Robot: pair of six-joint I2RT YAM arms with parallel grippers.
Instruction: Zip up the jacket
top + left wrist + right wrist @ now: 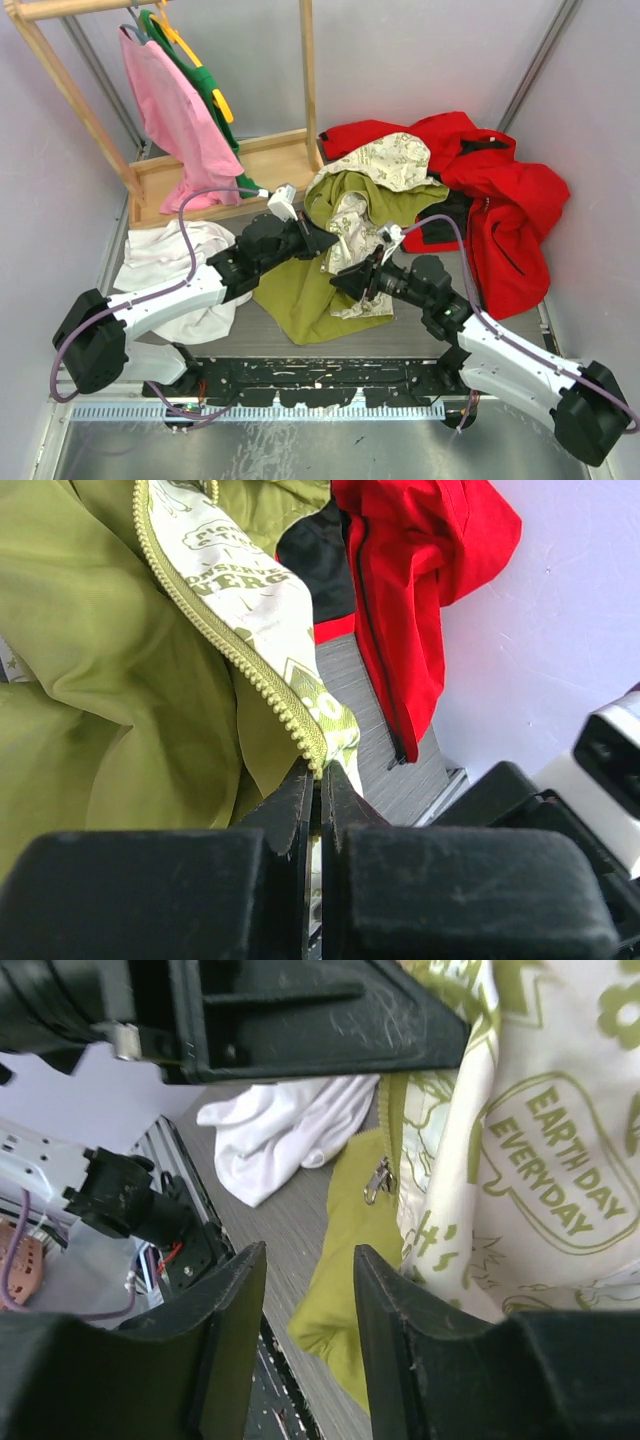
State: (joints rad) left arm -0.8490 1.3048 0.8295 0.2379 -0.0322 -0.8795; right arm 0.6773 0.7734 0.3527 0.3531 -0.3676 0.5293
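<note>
1. While the overhead camera loses both sets of fingertips against cloth, the left wrist view shows zipper teeth (232, 650) running into the left gripper (320, 778). Only the right wrist view shows the metal zipper pull (377, 1180).
2. Spread mid-bench toward the far edge, the jacket (300, 300) lies between a white garment (165, 255) at the left edge and a red jacket (505, 215) at the far right corner.
3. Jaws pinched together, the left gripper clamps the jacket's toothed edge. The right gripper (308, 1260) is partly open and holds nothing, with the pull just beyond its fingertips.
</note>
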